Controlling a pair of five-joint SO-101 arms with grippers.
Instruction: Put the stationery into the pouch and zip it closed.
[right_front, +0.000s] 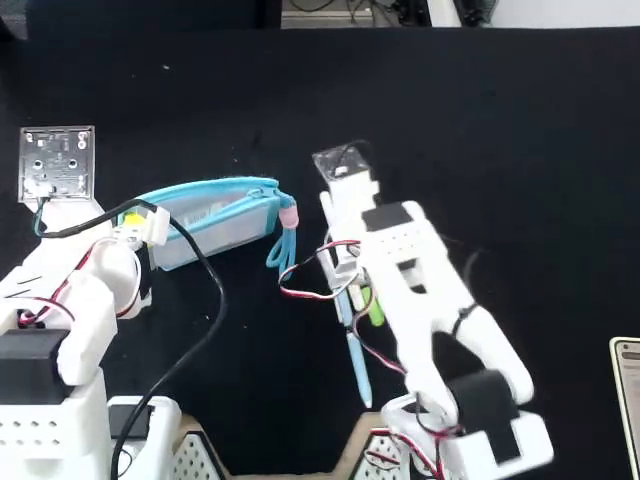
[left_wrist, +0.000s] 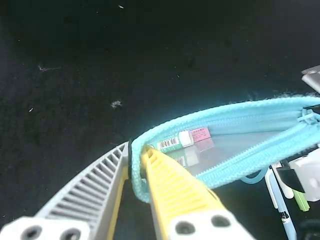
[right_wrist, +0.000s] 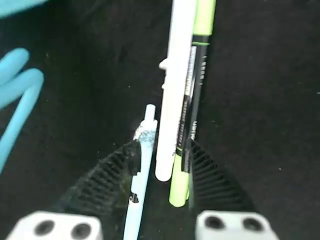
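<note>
Your one pouch (right_front: 215, 215) lies on its side left of the middle of the surface (right_front: 500, 150). It is pale blue with a clear side, and its zip is open along the top. One pink zip pull (right_front: 288, 213) sits at the end toward the right arm, and one blue strap loop (right_front: 283, 250) hangs from that end onto the cloth. Inside, your left wrist view shows a small piece with a green-and-white label (left_wrist: 169, 144) touching a pink-labelled one (left_wrist: 200, 134). You cannot tell whether these are two things or one.

Your left claw (left_wrist: 136, 155) is clamped narrow on the pouch's other end. The yellow finger (left_wrist: 170, 190) sits inside the opening and the grey one (left_wrist: 95, 185) outside.

Three pens (right_wrist: 172, 100) lie side by side on the surface just beside the strap loop: one light blue pen (right_wrist: 142, 170), one white pen (right_wrist: 175, 60) and one green pen (right_wrist: 200, 45). Your right claw (right_wrist: 162, 152) is part open above all three, not gripping them.

The surface is one black cloth. Two shiny square plates are mounted on the arms, one (right_front: 57, 160) on the left arm and one (right_front: 340, 160) on the right arm. A white card (right_front: 628, 390) rests at the right edge. Past the far edge you see a pale strip of room (right_front: 340, 10) with cables.
</note>
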